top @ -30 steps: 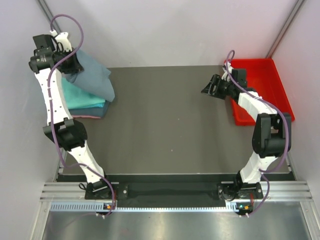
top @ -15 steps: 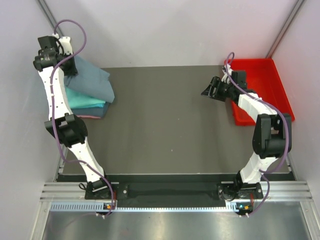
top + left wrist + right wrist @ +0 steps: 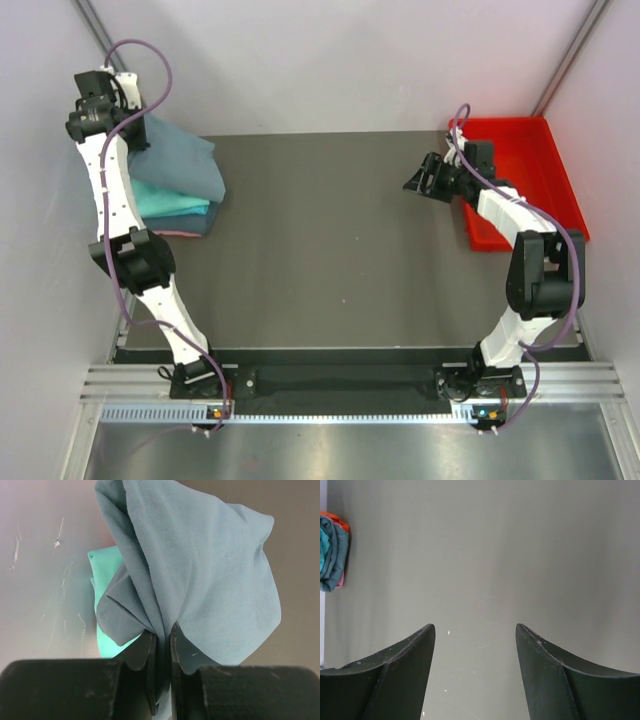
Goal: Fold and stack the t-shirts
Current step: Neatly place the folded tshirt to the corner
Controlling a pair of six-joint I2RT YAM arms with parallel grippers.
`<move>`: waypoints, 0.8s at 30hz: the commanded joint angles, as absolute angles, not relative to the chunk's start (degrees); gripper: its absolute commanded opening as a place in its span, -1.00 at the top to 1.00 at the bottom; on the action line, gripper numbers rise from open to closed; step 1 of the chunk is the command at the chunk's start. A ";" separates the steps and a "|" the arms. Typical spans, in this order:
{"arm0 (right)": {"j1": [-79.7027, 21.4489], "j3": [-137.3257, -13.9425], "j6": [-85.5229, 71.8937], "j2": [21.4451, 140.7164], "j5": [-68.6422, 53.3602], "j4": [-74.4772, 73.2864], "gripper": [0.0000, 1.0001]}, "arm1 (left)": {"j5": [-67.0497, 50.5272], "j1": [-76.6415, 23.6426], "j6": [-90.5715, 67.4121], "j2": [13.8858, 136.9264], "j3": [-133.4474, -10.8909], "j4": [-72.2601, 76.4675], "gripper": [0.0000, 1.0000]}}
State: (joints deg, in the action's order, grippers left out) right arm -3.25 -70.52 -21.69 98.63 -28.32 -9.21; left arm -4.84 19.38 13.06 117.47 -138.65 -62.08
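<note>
Shirt [image 3: 210, 580] is pinched by the left gripper [image 3: 160, 632] at the far-left corner.
The right gripper [image 3: 474, 626] is held wide beside the tray [image 3: 545, 165].

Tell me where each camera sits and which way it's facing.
Top external: above and behind, looking down on the table; the left arm and right arm show.
Left wrist: behind the left pincer, which is shut on the grey-blue t-shirt, teal t-shirt beyond.
Right wrist: behind the open right pincer, facing across the table toward the stack of t-shirts.
Shared: top external and right wrist both show that stack.
</note>
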 commanded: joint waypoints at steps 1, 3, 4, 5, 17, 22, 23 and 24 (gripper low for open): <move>-2.72 -70.84 -21.88 96.15 -29.00 -6.86 -0.31 | -2.73 19.95 13.45 112.41 -141.07 -56.25 1.00; -2.72 -70.84 -21.97 96.24 -28.92 -6.86 -0.31 | -1.68 19.95 14.06 112.67 -140.89 -56.16 1.00; -2.72 -70.75 -21.97 96.33 -29.09 -6.77 -0.31 | -1.23 20.04 14.32 112.85 -140.80 -56.25 1.00; -2.72 -70.66 -21.89 96.33 -29.00 -6.68 -0.31 | -0.53 19.95 14.76 113.03 -140.54 -56.16 1.00; -2.64 -70.14 -21.88 96.33 -28.92 -6.68 -0.30 | 9.93 19.95 20.65 111.18 -122.52 -45.27 1.00; -2.64 -69.79 -21.62 96.07 -28.74 -6.77 -0.31 | 15.02 19.25 23.99 114.26 -122.26 -40.79 1.00; -2.72 -69.61 -21.53 95.98 -28.65 -6.85 -0.30 | 15.64 18.99 24.52 114.43 -121.99 -39.82 1.00; -2.72 -69.61 -21.27 95.89 -28.65 -6.86 -0.31 | 17.12 18.90 25.13 115.04 -121.82 -39.12 1.00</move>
